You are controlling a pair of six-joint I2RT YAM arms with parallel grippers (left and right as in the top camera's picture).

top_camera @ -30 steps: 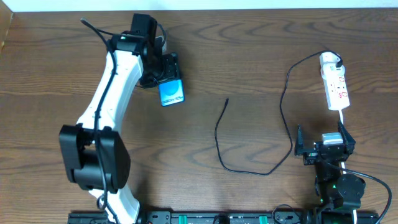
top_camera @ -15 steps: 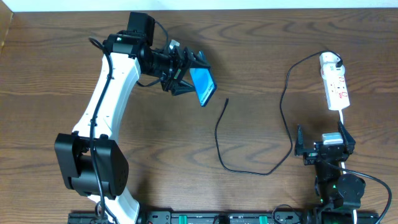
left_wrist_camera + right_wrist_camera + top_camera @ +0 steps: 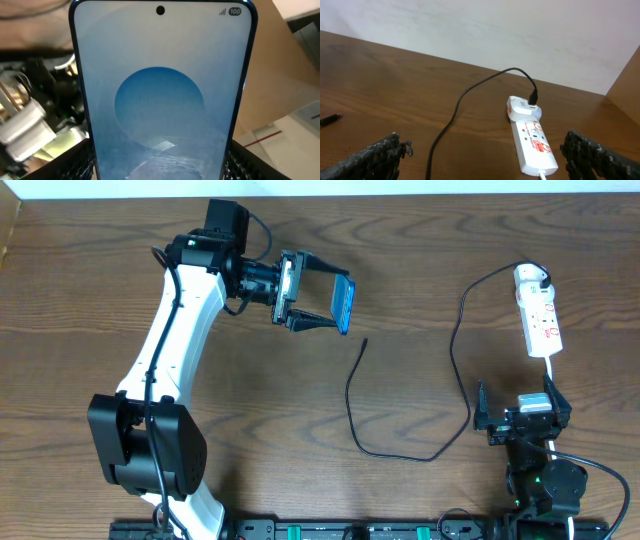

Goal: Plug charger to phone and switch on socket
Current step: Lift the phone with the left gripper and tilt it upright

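My left gripper (image 3: 330, 304) is shut on the phone (image 3: 343, 304) and holds it on edge above the table at upper centre. In the left wrist view the lit blue phone screen (image 3: 160, 95) fills the frame between my dark fingers. The charger's thin black cable (image 3: 352, 410) lies on the table, its free plug tip (image 3: 365, 341) just below and right of the phone. Its white plug (image 3: 528, 277) sits in the white socket strip (image 3: 543, 323) at the right, which also shows in the right wrist view (image 3: 532, 142). My right gripper (image 3: 522, 417) is open and empty below the strip.
The cable (image 3: 455, 112) loops from the strip down across the wooden table (image 3: 420, 240) and back up towards the centre. The strip's white cord (image 3: 549, 367) runs down towards my right gripper. A black rail (image 3: 330, 530) lines the front edge.
My left gripper has raised the phone it already held at upper left, carried it right and turned it on edge. The right arm, cable and strip have not moved.
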